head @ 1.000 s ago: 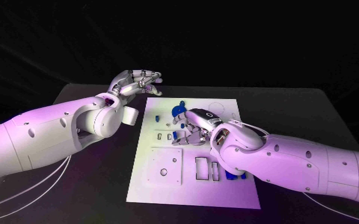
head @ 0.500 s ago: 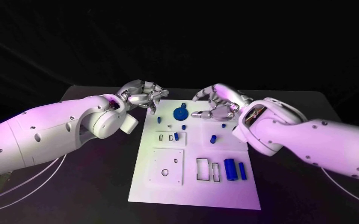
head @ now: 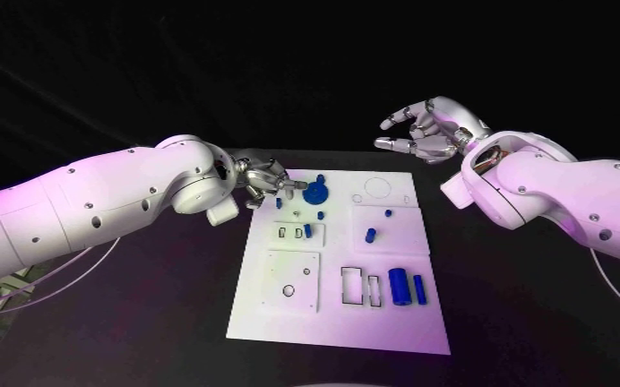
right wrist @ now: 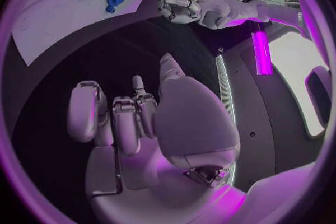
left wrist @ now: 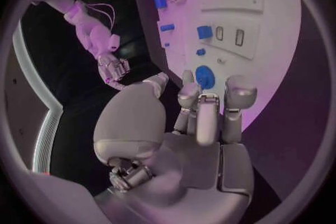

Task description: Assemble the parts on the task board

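The white task board (head: pixel 291 315) lies in the middle of the table. A round blue part (head: pixel 314 194) sits near its far left corner. My left hand (head: pixel 265 181) hovers at the board's left edge just beside that part, fingers stretched toward it and holding nothing; in the left wrist view the fingertips (left wrist: pixel 199 102) point at the round blue part (left wrist: pixel 204 76). My right hand (head: pixel 426 132) is raised beyond the board's far right corner, fingers apart and empty. Two blue cylinders (head: pixel 398 286) lie near the board's right edge, and a small blue peg (head: pixel 371 236) stands mid-board.
Rectangular slots (head: pixel 350 286) and a raised square plate (head: pixel 288 284) take up the near half of the board. Small blue pieces (head: pixel 305 230) stand near the left hand. Bare black table (head: pixel 517 315) lies on both sides of the board.
My right hand has lifted off the middle of the board and swung back to the far right. My left hand has moved across to the board's left edge beside the round blue part.
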`<state>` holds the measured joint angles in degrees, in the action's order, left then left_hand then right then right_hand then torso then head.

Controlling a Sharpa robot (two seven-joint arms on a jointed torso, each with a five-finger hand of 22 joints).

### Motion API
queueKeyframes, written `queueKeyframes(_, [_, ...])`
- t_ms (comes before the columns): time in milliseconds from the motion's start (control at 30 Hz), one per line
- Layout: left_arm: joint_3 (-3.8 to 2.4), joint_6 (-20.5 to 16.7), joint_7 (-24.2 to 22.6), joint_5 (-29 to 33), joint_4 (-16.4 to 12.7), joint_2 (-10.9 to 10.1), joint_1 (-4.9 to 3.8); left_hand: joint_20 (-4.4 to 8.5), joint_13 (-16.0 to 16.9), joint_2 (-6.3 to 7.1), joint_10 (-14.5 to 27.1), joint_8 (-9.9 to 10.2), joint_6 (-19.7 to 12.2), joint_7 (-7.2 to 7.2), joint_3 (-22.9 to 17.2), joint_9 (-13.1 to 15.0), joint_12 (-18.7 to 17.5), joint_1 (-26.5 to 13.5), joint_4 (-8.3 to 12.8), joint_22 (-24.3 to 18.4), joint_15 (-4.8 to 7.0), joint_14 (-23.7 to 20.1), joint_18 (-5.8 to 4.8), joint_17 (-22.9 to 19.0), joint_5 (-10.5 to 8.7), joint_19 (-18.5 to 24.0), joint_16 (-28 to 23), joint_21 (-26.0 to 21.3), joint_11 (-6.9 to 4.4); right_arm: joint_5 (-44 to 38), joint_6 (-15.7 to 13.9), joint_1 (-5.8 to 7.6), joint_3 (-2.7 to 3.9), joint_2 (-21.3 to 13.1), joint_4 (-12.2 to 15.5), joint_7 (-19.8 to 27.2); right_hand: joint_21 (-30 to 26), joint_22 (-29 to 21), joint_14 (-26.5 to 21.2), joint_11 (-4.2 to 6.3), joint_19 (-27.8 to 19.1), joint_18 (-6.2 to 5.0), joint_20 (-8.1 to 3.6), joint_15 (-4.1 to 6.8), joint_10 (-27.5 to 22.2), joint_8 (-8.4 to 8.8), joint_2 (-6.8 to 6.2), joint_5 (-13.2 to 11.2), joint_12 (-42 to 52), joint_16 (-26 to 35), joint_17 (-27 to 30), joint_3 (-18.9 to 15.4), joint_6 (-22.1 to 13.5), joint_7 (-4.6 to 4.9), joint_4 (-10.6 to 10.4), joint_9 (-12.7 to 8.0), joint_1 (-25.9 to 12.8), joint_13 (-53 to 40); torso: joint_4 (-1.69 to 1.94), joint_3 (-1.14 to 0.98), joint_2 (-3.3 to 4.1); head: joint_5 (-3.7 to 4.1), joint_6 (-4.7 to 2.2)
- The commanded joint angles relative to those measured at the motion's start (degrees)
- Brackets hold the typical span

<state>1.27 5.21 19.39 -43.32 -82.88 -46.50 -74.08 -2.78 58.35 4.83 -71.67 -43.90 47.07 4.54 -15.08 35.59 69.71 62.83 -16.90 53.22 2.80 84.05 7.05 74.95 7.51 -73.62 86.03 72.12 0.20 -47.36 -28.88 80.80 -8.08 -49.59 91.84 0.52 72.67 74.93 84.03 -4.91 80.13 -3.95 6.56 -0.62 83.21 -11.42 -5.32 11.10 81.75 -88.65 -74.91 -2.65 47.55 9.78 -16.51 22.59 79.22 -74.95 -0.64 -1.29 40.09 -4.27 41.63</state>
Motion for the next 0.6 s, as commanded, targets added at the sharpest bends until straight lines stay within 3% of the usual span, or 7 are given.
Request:
queueKeyframes(33, [0.87,4.8,7.5,-6.1,0.7,1.5,-1.34,0.09,-1.2,0.07,1.0,-0.3,-0.6,-0.19,0.5,0.2,-0.9,-0.7,0.0,-0.4,0.42,3.7,-0.35,7.9,0.02,0.1,-0.2,0.1,0.06,3.7,-0.7,0.12,0.01,-0.6,0.1,0.5,0.3,0.1,5.2,0.06,0.4,-0.37,0.05,-0.02,0.3,-0.15,0.37,-0.4,0.2,-0.2,-12.0,-0.1,0.5,-0.08,-0.2,0.1,-0.2,-6.9,0.08,-0.14,-0.14,0.29,0.27])
queueKeyframes(200, [1.82,4.1,9.4,-7.3,1.5,3.5,-2.35,0.08,-1.2,0.02,1.0,-0.2,-0.7,-0.15,0.7,0.4,-0.9,-1.1,0.0,0.0,0.39,3.6,-0.42,7.8,0.02,0.1,-0.3,0.3,0.11,4.0,-0.9,0.2,0.0,-0.9,-0.2,-0.3,0.1,-0.1,5.2,0.06,0.3,-0.43,0.04,-0.01,0.2,-0.18,0.38,-0.4,0.0,-0.1,-11.8,-0.2,0.5,-0.09,-0.2,0.1,-0.3,-6.6,-0.06,-0.12,-0.14,0.21,0.48])
queueKeyframes(367, [2.6,4.0,10.9,-6.8,2.7,5.5,-3.18,0.09,-0.6,-0.39,0.7,-0.4,-0.7,-0.2,0.9,0.6,-0.6,-1.6,0.0,1.9,0.41,3.7,-0.74,8.1,0.07,-0.8,-0.2,1.3,0.07,3.8,-1.0,0.23,-0.01,-0.9,-0.6,-1.1,-0.1,-0.3,5.1,0.07,0.2,-0.47,0.03,0.0,0.0,-0.21,0.39,-0.4,-0.3,-0.1,-11.7,-0.2,0.4,-0.08,-0.2,0.1,-0.4,-6.4,0.08,-0.05,-0.05,0.32,1.08])
queueKeyframes(600, [3.1,6.2,12.8,-5.8,3.1,6.8,-3.56,0.14,-1.0,-0.63,0.9,-0.3,-0.8,-0.23,1.0,0.7,-0.8,-1.7,0.0,4.3,0.49,3.9,-1.14,8.6,0.14,-2.0,0.1,2.6,0.02,3.6,-1.1,0.23,-0.03,-0.8,-1.1,-1.6,-0.3,-0.5,5.1,0.07,0.1,-0.53,0.02,0.01,-0.1,-0.25,0.45,-0.4,-0.4,0.0,-11.5,-0.3,0.4,-0.09,-0.2,0.1,-0.4,-6.3,0.07,-0.02,0.0,0.18,1.28])
